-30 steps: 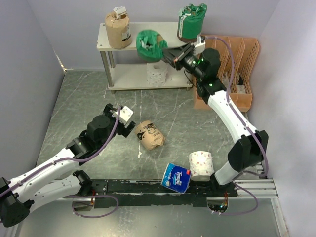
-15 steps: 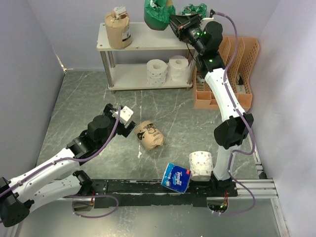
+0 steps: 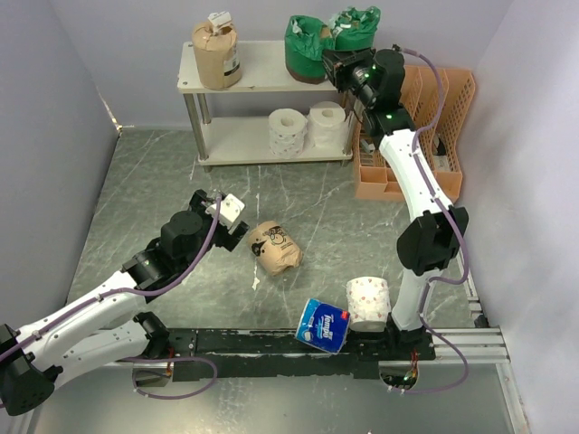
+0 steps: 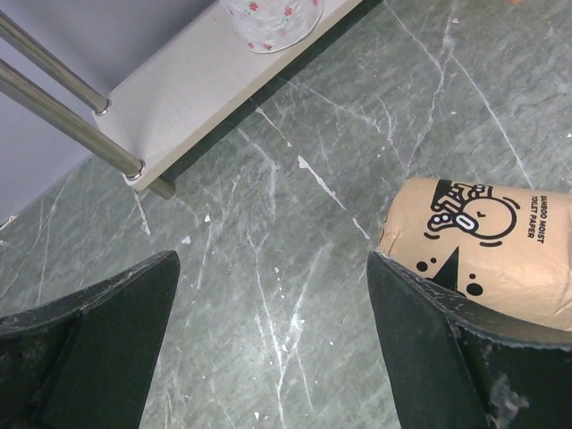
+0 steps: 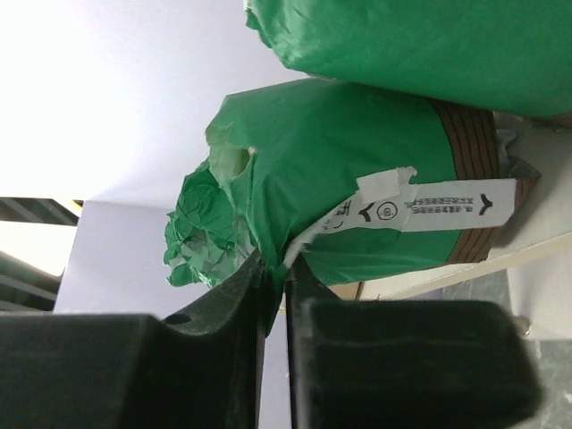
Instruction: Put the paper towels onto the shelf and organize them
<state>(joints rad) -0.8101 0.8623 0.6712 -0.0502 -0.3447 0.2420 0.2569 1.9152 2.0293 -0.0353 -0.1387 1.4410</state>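
Paper towels are sitting partly shelved while two robot arms are working over a grey marbled tabletop [image 3: 145, 181]. The right tool [image 3: 327, 63] is reaching to the right end of the top board of the shelf [image 3: 262, 80], which is standing at the tabletop's far edge. Its fingers are starting to open and let go of the crinkled wrapper of a green roll [image 3: 306, 47]. That roll is sitting on the board, just beside a second green roll [image 3: 355, 27] at the board's right end. A brown roll [image 3: 215, 54] is standing upright at the left end of the same board. On the lower board, a white roll [image 3: 288, 132] and a neighbouring white roll [image 3: 327, 125] are standing side by side toward the right end.

The left tool [image 4: 271, 268], jaws spread wide and gripping nothing, is hovering near the tabletop's middle, just beside a printed brown roll [image 3: 273, 246] lying on its side. Near the tabletop's near edge, a blue pack [image 3: 324, 325] is lying against a patterned roll [image 3: 369, 303] lying on its side. An orange file rack [image 3: 425, 136] is sitting at the far right corner.
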